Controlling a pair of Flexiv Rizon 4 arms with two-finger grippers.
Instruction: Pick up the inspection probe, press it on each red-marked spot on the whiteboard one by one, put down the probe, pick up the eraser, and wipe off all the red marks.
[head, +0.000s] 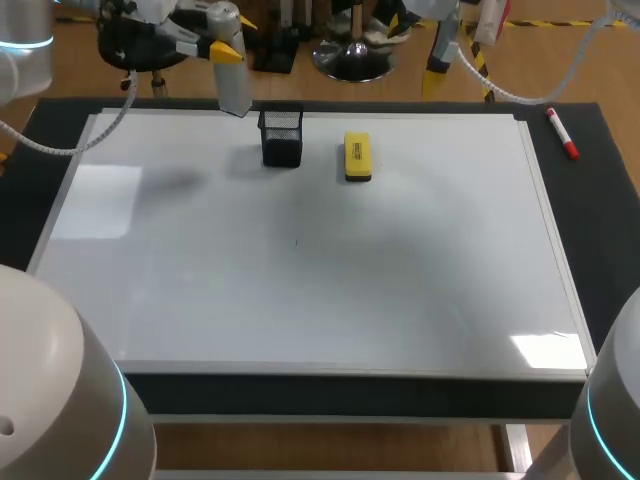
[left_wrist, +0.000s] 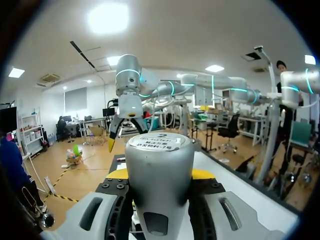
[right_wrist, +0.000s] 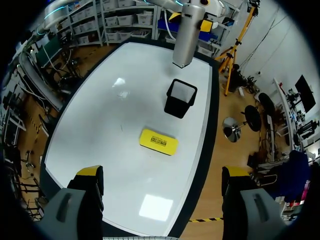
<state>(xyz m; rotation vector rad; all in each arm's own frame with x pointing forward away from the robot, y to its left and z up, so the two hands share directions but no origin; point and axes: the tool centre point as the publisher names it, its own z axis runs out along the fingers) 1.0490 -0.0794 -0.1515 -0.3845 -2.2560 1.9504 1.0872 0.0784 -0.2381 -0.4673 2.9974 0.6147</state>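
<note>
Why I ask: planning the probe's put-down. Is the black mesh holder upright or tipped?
Upright: the black mesh holder stands on its base on the whiteboard, mouth facing up.

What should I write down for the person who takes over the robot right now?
Left claw: shut on the probe, above the board's far edge near the black cup.
Right claw: open, empty, high over the board.
Eraser: lying on the board beside the cup.
No red marks show on the board.
Left to do: set down the probe, take the eraser.
</note>
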